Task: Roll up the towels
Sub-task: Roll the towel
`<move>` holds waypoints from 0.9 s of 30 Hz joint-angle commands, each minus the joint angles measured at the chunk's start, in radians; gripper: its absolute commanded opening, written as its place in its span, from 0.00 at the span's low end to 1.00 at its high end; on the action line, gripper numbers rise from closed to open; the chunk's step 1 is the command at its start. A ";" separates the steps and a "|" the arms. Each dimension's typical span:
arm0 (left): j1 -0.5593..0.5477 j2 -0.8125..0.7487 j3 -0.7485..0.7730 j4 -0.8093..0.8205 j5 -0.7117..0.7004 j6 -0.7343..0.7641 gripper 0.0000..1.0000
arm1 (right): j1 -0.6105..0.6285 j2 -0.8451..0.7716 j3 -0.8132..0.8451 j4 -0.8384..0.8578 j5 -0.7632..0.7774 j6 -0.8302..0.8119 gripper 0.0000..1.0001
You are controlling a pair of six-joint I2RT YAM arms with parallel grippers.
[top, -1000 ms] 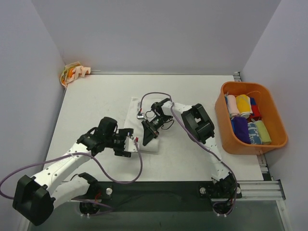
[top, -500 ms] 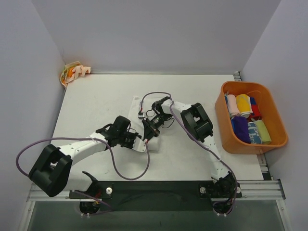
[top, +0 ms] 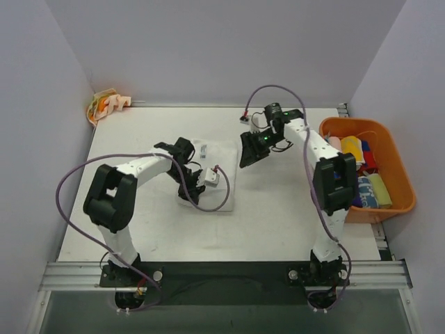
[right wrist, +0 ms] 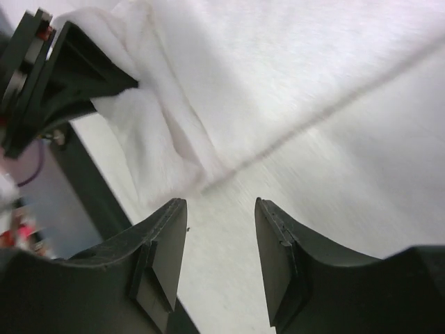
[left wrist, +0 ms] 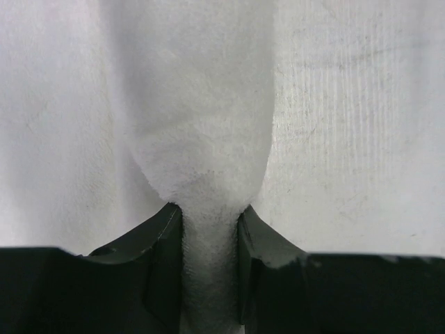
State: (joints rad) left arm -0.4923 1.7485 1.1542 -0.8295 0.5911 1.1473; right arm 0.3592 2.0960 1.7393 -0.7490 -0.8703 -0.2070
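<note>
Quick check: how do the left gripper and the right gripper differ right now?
The left gripper is clamped on a raised fold of the white towel, while the right gripper holds nothing, its jaws apart. The left gripper sits over the towel. The right gripper hangs beside the towel's right edge, over bare table. Both are black two-finger grippers close to that towel.

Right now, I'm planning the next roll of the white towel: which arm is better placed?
Left. The left gripper grips a fold of the white towel; the right gripper hangs open, off the cloth.
</note>
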 commanded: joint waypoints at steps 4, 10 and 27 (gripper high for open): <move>0.113 0.368 0.208 -0.450 0.108 -0.021 0.03 | -0.009 -0.358 -0.234 0.091 0.200 -0.094 0.42; 0.152 0.600 0.475 -0.602 0.138 -0.017 0.02 | 0.087 -0.536 -0.415 0.137 0.289 -0.187 0.42; 0.138 0.829 0.757 -0.735 0.082 -0.107 0.06 | 0.566 -0.400 -0.419 0.428 0.708 -0.434 0.66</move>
State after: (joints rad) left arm -0.3347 2.4493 1.9171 -1.5890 0.8833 0.9981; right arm 0.8845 1.6260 1.2964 -0.4389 -0.2543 -0.5827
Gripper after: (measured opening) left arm 0.374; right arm 0.629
